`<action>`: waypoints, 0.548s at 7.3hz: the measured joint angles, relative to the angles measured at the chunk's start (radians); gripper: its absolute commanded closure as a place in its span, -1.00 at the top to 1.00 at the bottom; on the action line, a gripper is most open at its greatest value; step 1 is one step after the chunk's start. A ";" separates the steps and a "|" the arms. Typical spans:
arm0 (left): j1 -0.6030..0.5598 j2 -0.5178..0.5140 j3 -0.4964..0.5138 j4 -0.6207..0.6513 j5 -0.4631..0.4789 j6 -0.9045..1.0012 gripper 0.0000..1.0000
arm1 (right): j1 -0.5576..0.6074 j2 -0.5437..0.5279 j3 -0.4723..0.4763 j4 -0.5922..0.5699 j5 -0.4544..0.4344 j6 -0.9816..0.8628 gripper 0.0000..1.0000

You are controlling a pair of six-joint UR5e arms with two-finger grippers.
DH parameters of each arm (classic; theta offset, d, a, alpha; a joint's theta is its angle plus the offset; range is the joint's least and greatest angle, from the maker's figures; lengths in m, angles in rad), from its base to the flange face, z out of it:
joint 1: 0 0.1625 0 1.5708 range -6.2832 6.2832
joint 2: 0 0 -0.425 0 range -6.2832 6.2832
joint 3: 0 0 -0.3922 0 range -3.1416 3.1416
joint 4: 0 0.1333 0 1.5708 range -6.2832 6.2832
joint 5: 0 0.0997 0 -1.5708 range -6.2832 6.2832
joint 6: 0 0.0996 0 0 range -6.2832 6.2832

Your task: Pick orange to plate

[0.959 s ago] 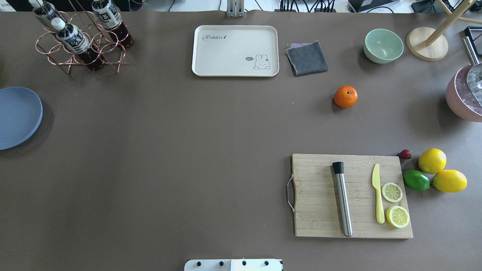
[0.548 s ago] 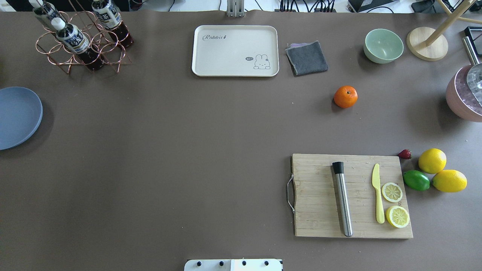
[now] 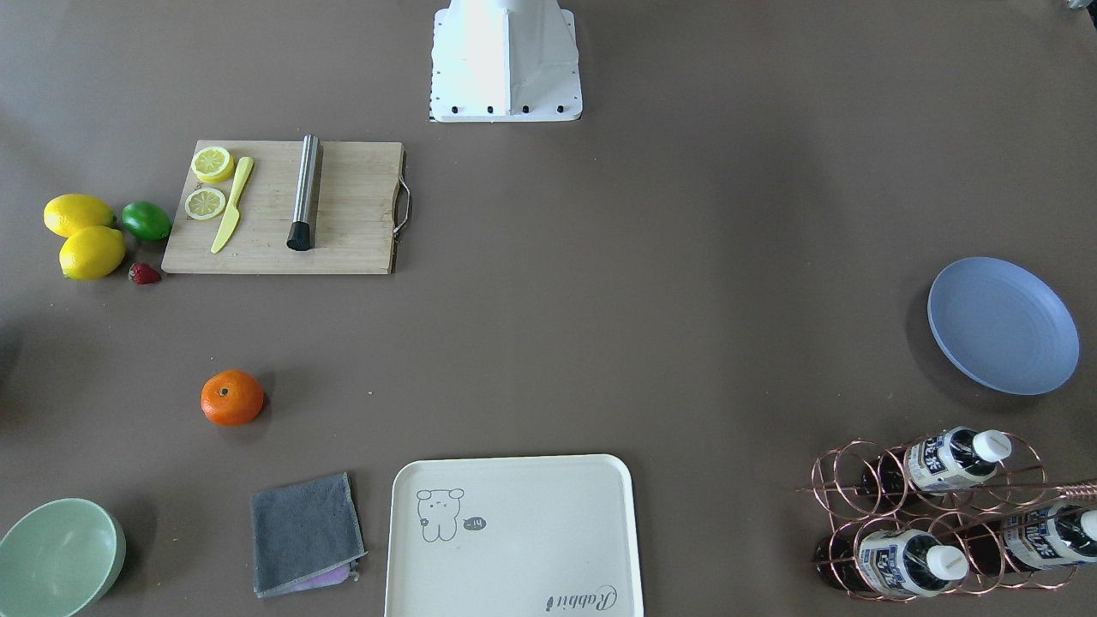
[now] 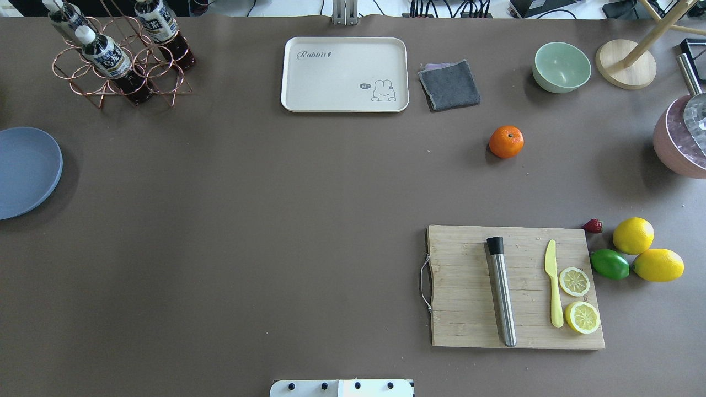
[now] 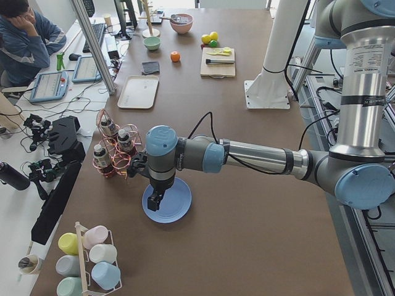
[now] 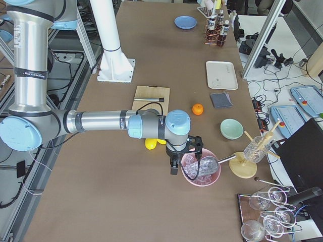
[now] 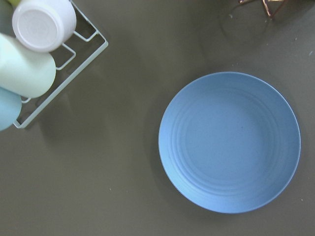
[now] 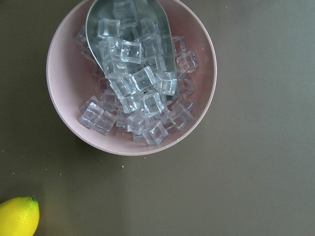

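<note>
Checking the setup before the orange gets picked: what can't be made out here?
Left claw: shows only in the left side view, small and dark against the plate; open or shut unclear.
Right claw: shows only in the right side view; open or shut unclear.
The plate: cut off by the overhead view's left edge.
Pink bowl: cut off by the overhead view's right edge.
</note>
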 measured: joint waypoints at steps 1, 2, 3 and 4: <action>0.000 -0.001 0.021 -0.075 0.000 -0.001 0.96 | 0.000 0.000 0.001 0.006 0.000 0.001 1.00; 0.001 -0.001 0.041 -0.110 -0.016 0.000 0.96 | -0.001 0.003 0.005 0.009 0.001 0.001 1.00; 0.003 -0.003 0.056 -0.126 -0.044 0.001 0.96 | -0.001 0.005 0.008 0.036 -0.006 0.000 1.00; 0.007 -0.010 0.073 -0.135 -0.068 -0.006 0.95 | -0.011 0.004 0.008 0.107 -0.021 0.006 1.00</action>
